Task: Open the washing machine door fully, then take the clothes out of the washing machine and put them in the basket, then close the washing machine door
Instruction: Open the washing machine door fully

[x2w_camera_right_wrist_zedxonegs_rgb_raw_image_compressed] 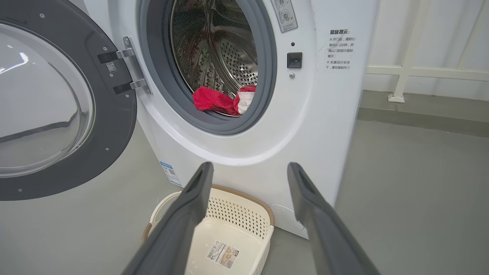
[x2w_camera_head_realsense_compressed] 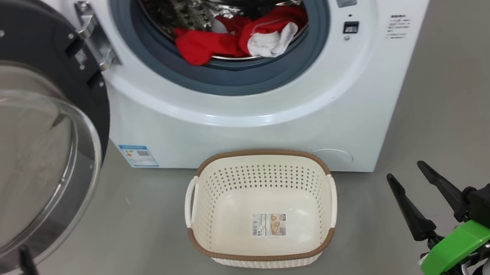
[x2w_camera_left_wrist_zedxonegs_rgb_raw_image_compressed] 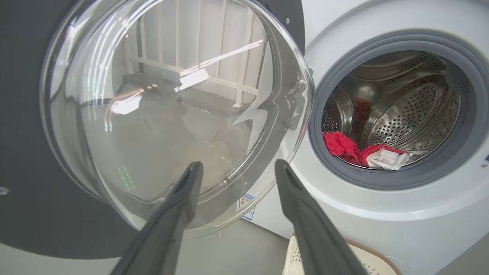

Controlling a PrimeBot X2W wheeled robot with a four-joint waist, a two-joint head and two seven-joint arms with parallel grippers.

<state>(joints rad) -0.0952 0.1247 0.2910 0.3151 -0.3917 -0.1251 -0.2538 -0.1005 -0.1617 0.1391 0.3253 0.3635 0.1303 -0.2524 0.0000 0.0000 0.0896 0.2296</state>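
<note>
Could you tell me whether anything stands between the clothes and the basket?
Nothing visible does: the door is swung aside, the clothes lie at the front of the drum, and the empty basket sits below.

Left pincer (x2w_camera_head_realsense_compressed: 5,256), right pincer (x2w_camera_head_realsense_compressed: 405,170): both splayed.

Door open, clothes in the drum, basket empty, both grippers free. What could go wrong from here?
1. The left gripper, open, hangs close to the bulging glass of the washing machine door; reaching for the clothes could bump the door partway shut.
2. The clothes lie against the grey rubber ring; a pinch might catch the ring or lift only part.
3. The basket is small; fabric could drape over its rim onto the floor.
</note>
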